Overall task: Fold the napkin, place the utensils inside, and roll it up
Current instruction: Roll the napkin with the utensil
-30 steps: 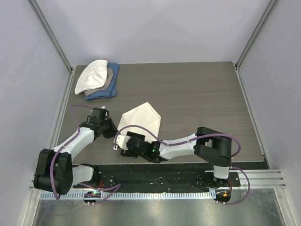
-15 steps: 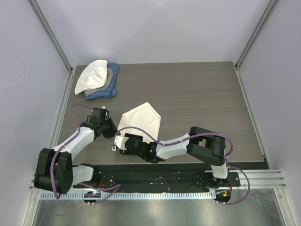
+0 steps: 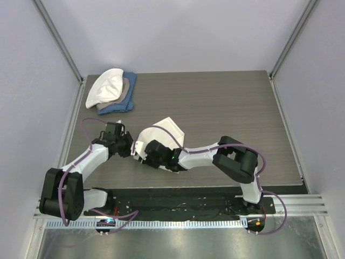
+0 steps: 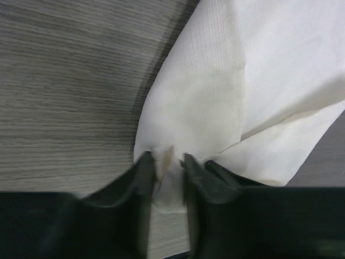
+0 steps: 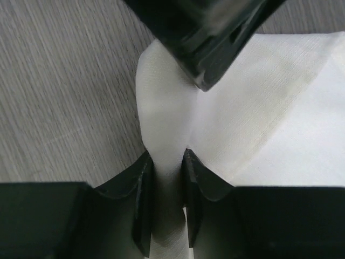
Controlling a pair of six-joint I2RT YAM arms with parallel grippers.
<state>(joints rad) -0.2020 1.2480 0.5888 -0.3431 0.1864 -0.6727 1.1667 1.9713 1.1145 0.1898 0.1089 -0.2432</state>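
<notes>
The cream napkin [image 3: 168, 131] lies folded on the table, left of centre. Both grippers meet at its near left corner. My right gripper [image 3: 142, 151] is shut on that corner; in the right wrist view the cloth [image 5: 269, 108] narrows into the pinch between the right gripper's [image 5: 168, 159] fingers. My left gripper [image 3: 131, 147] stands just left of it. In the left wrist view the left gripper's [image 4: 168, 162] jaws are slightly apart, with a loose tip of the napkin [image 4: 215, 97] hanging between them. The left gripper's black body [image 5: 205, 32] shows above the cloth. The utensils are out of view.
A stack of white, tan and blue cloths [image 3: 111, 92] sits at the far left corner of the wood-grain table [image 3: 232, 108]. Grey walls and metal posts close in the table on three sides. The right arm's elbow [image 3: 237, 156] reaches across the near edge.
The right gripper has moved forward onto the napkin's near left corner and closed on it. The left gripper's jaws have parted a little. The napkin's near edge has bunched up.
</notes>
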